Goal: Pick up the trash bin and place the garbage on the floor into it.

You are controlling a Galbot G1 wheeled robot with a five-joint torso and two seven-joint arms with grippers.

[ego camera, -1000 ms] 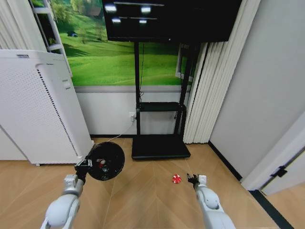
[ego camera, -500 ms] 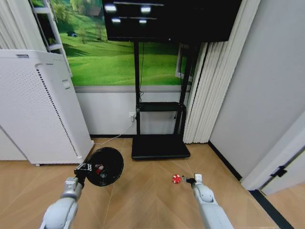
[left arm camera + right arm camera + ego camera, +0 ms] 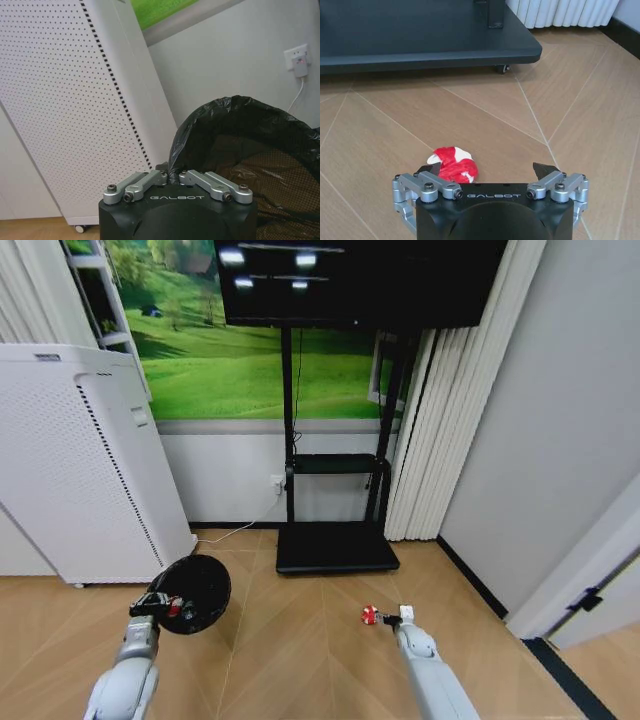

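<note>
I have the trash bin [image 3: 192, 592] lifted, my left gripper [image 3: 172, 176] pinched on its lined rim, while my right gripper [image 3: 487, 171] is spread wide beside the red-and-white wrapper [image 3: 453, 164], not yet grasped off the floor [image 3: 580, 120]

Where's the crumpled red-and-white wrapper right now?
The crumpled red-and-white wrapper lies on the wooden floor in the head view, just ahead of the open right gripper, below the black TV stand base.

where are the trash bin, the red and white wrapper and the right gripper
trash bin [image 3: 195, 592], head view, on its dark inside
wrapper [image 3: 453, 164], right wrist view, on its red middle
right gripper [image 3: 487, 172], right wrist view, midway between its fingertips
</note>
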